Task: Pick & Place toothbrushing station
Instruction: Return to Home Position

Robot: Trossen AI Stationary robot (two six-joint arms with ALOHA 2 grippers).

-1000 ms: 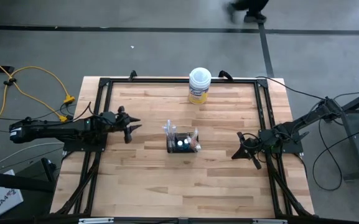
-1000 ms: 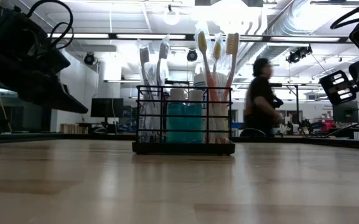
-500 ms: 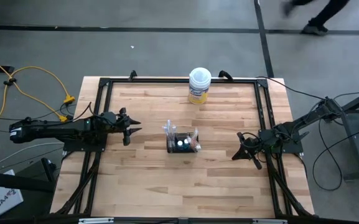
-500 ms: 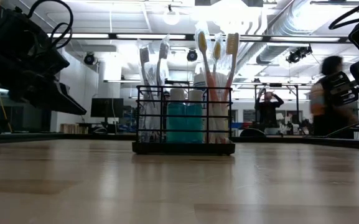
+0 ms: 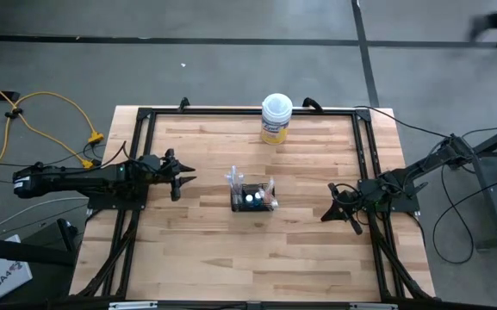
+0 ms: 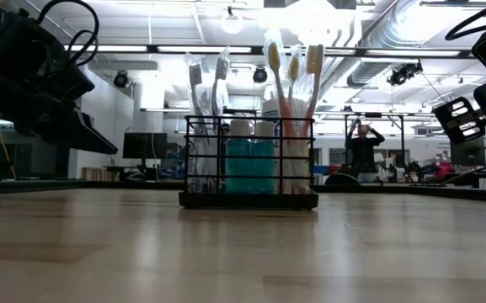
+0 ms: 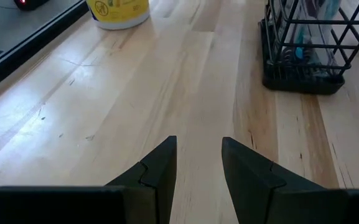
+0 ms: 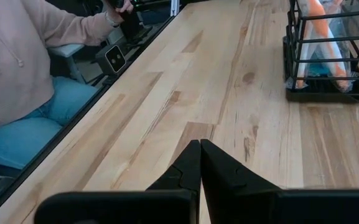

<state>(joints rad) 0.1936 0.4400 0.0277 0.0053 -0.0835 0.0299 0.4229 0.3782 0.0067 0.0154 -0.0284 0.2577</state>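
Nearest, along the front edge of the table [image 5: 231, 258]: bare wood, open right across between the side bars of the black frame [image 5: 222, 110].

Farther in, about mid-table: the black wire holder [image 5: 254, 198], upright, free on every side, touched by neither arm. Left of it and well apart: the left gripper [image 5: 183, 176], hovering over the boards just inside the frame's left side, fingers released with a narrow gap. Right of it, also well apart and slightly nearer the front: the right gripper [image 5: 327, 213], close to the frame's right side, fingers clenched on nothing.

Beyond the holder, at the far edge: a yellow tub [image 5: 276, 119] with a white lid, just inside the back bar, with plain wood between tub and holder.

Only from table height: pale toothbrushes [image 6: 205, 84] bunched at the holder's left end, orange toothbrushes [image 6: 291, 76] at its right end, heads well above the wire, and two teal tubes [image 6: 249, 164] with white caps between them.

Only from the left wrist: the narrow gap between the two fingertips, with table boards visible through it.

Only from the right wrist: fingertips pressed together, and past a table edge a seated person [image 8: 11, 62] in a pale hooded top and blue trousers.

Farthest, in the room behind the table: a standing person [image 6: 362, 147], small and indistinct.
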